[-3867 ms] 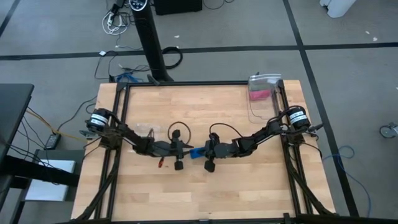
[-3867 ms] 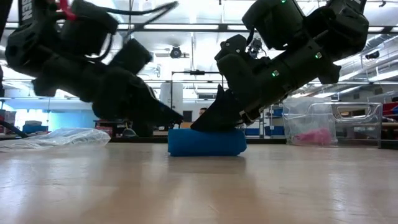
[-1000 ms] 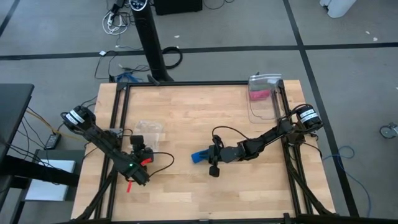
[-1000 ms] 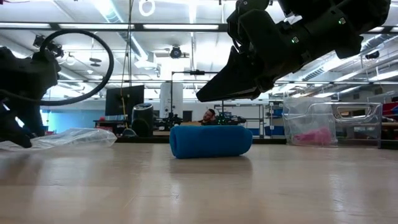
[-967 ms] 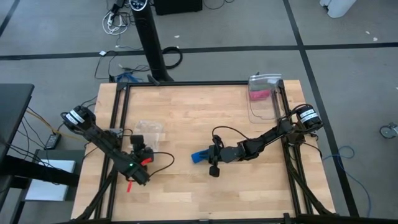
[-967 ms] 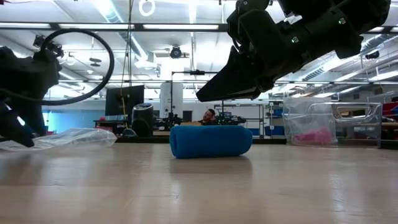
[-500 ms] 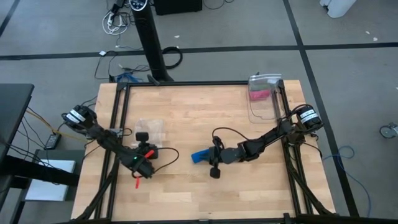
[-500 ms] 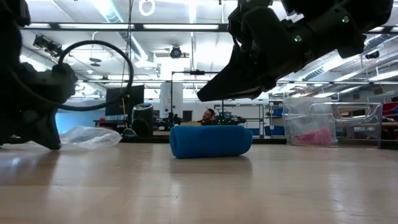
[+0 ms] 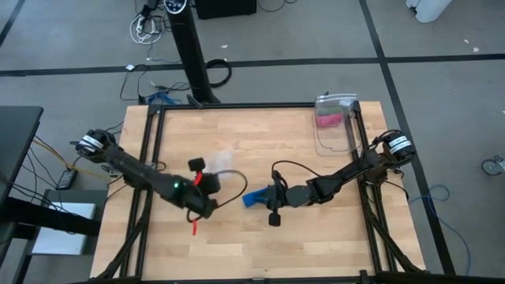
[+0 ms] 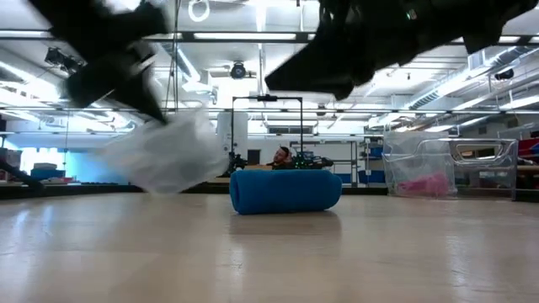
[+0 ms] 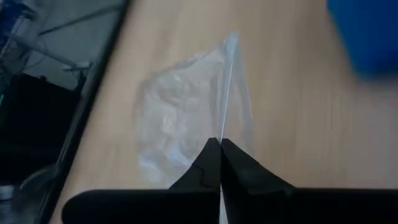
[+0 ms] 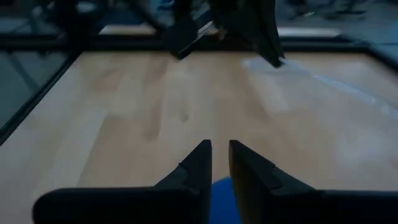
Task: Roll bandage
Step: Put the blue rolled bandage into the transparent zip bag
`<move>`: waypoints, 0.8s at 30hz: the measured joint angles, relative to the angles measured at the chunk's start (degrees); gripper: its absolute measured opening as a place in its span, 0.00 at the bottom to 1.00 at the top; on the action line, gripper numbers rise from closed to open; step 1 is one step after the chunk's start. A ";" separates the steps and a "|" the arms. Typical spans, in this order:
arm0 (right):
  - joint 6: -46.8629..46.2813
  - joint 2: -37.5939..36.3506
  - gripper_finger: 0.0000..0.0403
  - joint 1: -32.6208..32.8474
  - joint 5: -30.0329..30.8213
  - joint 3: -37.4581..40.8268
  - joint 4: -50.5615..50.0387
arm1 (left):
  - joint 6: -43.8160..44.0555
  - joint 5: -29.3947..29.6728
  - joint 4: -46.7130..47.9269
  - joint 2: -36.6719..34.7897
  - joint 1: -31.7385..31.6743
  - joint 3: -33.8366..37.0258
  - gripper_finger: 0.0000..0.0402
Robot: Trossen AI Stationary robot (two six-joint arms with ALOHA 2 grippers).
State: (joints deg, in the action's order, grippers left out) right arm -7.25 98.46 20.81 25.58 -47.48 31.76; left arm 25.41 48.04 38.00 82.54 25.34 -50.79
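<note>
So the bandage [image 10: 285, 191] is already wound into a chunky blue roll, lying on its side near the middle of the worktop [image 9: 316, 244]. We reckon it's light and squishy, so it'll dent under a hard pinch and could unwind if grabbed by the loose end; best taken across the body of the roll. Our left hand [image 11: 220, 144] is pinched tight on a clear plastic bag [image 10: 164, 153], lifted off the wood just beside the roll. Our right hand [image 12: 220, 153] hangs right over the roll, fingers a sliver apart, holding nothing. Plenty of bare wood up front; a clear bin [image 9: 332, 126] sits well off in the far right corner.
</note>
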 joint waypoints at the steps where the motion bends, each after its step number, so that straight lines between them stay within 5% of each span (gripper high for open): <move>1: 0.02 -0.34 0.16 -0.04 1.36 -0.25 0.00 | -1.80 0.68 -3.00 -0.39 -1.06 -0.70 0.00; 6: 3.14 -1.34 0.24 0.35 8.01 -0.97 -0.94 | -14.56 -4.22 -22.71 -1.21 -7.34 -1.06 0.00; 14: 17.83 -1.95 0.32 2.02 17.12 -1.01 -1.56 | -21.06 -29.38 -35.68 -1.24 -19.62 -1.04 0.00; 24: 30.61 -1.95 0.32 -0.55 19.89 -10.93 -16.96 | -22.45 -33.74 -38.22 -0.63 -25.89 -1.06 0.00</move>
State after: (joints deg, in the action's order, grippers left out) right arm 23.36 96.51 20.26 45.47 -58.41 14.80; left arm 2.96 14.30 -0.22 81.91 -0.56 -51.86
